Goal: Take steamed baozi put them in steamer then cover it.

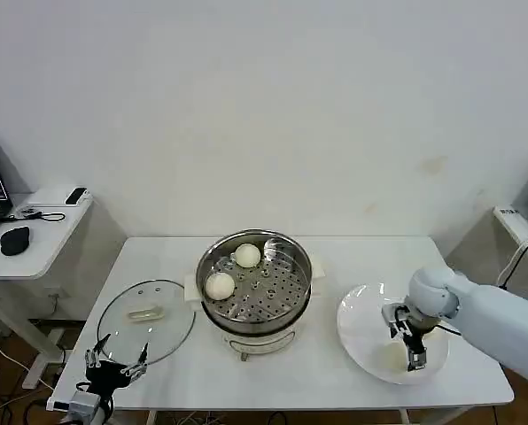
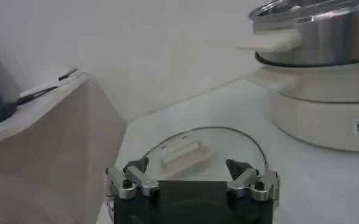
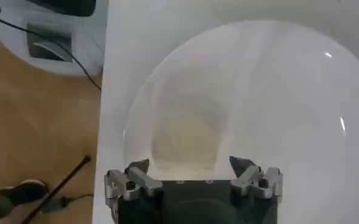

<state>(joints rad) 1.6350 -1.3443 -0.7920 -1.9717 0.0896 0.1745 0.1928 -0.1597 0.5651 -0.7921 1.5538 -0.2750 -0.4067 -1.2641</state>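
Observation:
The steamer (image 1: 255, 288) stands mid-table, uncovered, with two steamed baozi (image 1: 246, 256) (image 1: 220, 285) on its perforated tray. The cover (image 1: 146, 319) lies flat on the table to the steamer's left, handle up. On the right, my right gripper (image 1: 413, 350) hangs low over the white plate (image 1: 361, 323). In the right wrist view it (image 3: 189, 164) is open, with another cream baozi (image 3: 188, 140) on the plate just beyond its fingertips, untouched. My left gripper (image 1: 116, 363) is open at the table's front-left corner; the left wrist view shows it (image 2: 187, 165) just short of the cover (image 2: 228, 143).
A side table (image 1: 42, 248) with a mouse and cables stands to the left, and another desk edge (image 1: 521, 226) to the right. The steamer's wall (image 2: 319, 36) and cream base rise past the cover. The plate lies close to the table's front-right edge.

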